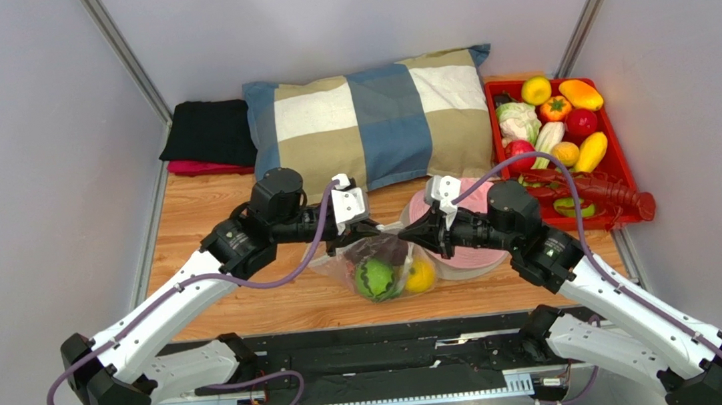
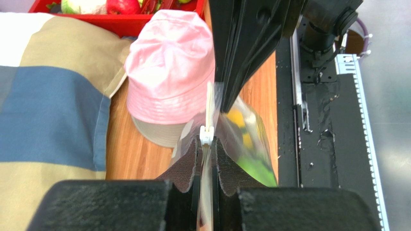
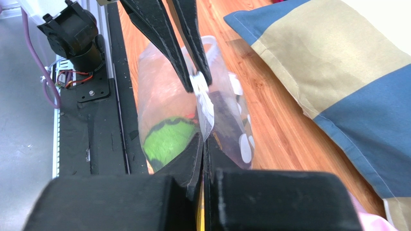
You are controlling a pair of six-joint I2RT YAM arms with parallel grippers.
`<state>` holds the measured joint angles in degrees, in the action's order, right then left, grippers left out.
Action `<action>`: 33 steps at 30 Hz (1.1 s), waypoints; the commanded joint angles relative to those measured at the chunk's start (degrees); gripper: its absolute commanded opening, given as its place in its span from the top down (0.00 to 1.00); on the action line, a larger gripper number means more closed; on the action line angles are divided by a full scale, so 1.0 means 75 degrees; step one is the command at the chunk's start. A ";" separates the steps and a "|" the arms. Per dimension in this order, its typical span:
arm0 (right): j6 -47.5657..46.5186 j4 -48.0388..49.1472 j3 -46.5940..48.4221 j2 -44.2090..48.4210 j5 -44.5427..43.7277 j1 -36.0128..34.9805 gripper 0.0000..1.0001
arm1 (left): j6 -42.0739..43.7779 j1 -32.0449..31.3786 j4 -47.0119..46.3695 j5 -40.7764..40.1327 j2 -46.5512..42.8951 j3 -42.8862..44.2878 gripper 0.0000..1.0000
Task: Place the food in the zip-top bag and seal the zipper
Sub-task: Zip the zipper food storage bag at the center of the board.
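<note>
The clear dotted zip-top bag is held upright over the wood table between my two grippers, with green, yellow and purple food inside. My left gripper is shut on the zipper, its tips right behind the white slider. My right gripper is shut on the bag's top edge from the other side. In the right wrist view my right gripper pinches the bag, and the left fingers come down from above at the slider. The green food shows through the plastic.
A pink hat lies just right of the bag, under my right arm. A checked pillow and black cloth lie at the back. A red tray at back right holds more food, with a red lobster.
</note>
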<state>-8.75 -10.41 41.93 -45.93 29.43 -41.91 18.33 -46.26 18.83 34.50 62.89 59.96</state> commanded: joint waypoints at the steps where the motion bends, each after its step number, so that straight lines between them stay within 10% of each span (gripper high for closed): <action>1: -0.0145 0.0287 -0.0083 0.0335 -0.0174 0.0209 1.00 | 0.0544 0.0273 0.0700 -0.0241 -0.0487 -0.0190 0.99; 33: -0.0497 -0.0135 -0.0493 0.0851 -0.1650 0.1205 1.00 | 0.2091 0.2593 0.3793 -0.0861 -0.2796 -0.0952 1.00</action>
<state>-10.17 -12.34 38.24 -40.86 23.11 -34.20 30.83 -29.45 41.15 31.40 44.10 53.06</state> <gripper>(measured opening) 0.006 0.105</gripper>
